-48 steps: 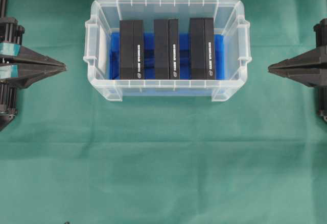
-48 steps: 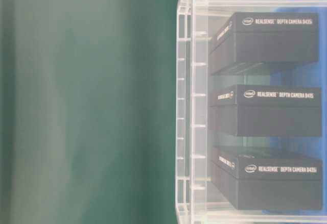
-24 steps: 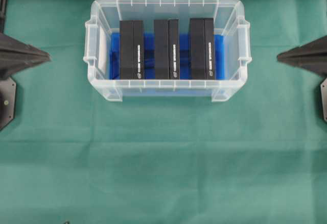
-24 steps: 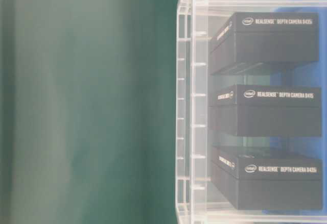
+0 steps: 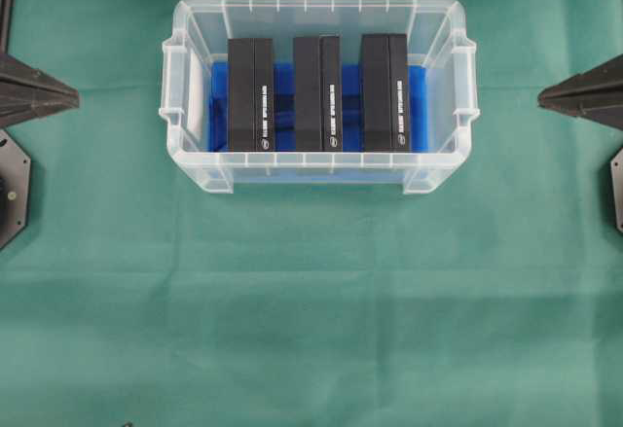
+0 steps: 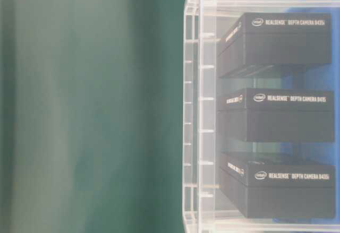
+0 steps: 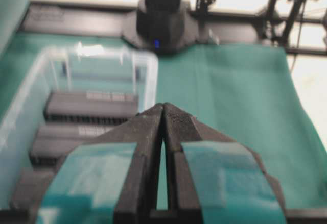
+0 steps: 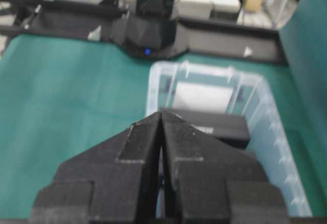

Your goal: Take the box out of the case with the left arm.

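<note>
The clear plastic case (image 5: 185, 77) with a blue floor stands at the back middle of the green cloth. Three black boxes stand side by side in it: left (image 5: 251, 94), middle (image 5: 316, 93), right (image 5: 384, 92). The table-level view shows the case wall (image 6: 192, 111) and the boxes (image 6: 276, 113) stacked up the frame. My left gripper (image 5: 74, 97) sits at the left edge, shut and empty, well apart from the case. In the left wrist view its tips (image 7: 163, 106) meet, with the case (image 7: 148, 66) ahead to the left. My right gripper (image 5: 541, 97) is shut at the right edge.
Green cloth (image 5: 311, 310) covers the table around the case. The far arm's base (image 7: 162, 25) stands beyond the cloth in the left wrist view. The right wrist view shows the other base (image 8: 150, 30), the case (image 8: 276, 127) and the shut tips (image 8: 161, 114).
Both grippers have drawn back outward from the case toward the frame edges, the left to the left and the right to the right. The boxes and case have not moved.
</note>
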{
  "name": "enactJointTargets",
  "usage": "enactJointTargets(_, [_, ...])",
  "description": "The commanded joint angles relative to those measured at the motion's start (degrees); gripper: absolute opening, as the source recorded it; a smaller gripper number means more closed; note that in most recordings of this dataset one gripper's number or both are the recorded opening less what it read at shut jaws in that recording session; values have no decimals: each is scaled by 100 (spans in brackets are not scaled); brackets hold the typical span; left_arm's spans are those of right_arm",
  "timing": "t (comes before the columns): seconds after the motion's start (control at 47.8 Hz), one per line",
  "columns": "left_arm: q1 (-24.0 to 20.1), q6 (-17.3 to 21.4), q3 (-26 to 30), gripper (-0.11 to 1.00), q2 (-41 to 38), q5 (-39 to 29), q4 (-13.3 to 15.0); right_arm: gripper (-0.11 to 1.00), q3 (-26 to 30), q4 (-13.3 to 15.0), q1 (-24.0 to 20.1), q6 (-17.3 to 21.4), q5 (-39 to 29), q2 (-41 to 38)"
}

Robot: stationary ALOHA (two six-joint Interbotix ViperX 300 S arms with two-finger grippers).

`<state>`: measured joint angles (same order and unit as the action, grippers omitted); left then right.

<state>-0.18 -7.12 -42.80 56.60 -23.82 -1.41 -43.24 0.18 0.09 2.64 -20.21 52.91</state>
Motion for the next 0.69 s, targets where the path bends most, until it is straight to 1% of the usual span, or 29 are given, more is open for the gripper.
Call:
enactJointTargets(0.0, [18,-220,246,2,-97,-642,-18,3,220,-9,9,114,-536,-44])
enactJointTargets(0.042, [26,-369,316,2,-114,-1046,-18,3,272,0,9,185,-905,-62])
enactJointTargets(0.063, [26,-457,369,2,-141,-1362,-18,3,299,0,9,220,-1099,-79])
enactJointTargets(0.125, [53,-606,510,2,-193,-2004,-18,3,404,0,9,334,-1714,-141])
enactJointTargets(0.146, [62,-642,563,2,-211,-2224,-18,3,475,-9,9,396,-2039,-176])
enactJointTargets(0.251, [141,-747,861,2,-334,-3226,-18,3,738,0,9,598,-3103,-352])
enactJointTargets(0.418, [220,-879,1213,2,-606,-4359,-9,3,1134,0,9,765,-4632,-650])
enactJointTargets(0.481, [220,-976,1266,2,-765,-4834,-18,3,1204,0,9,765,-5019,-756])
enactJointTargets(0.544, [220,-1055,1274,2,-905,-5124,-18,3,1222,0,9,765,-5265,-835])
enactJointTargets(0.669, [220,-1187,1301,2,-1055,-5300,-18,3,1213,9,9,765,-5370,-940])
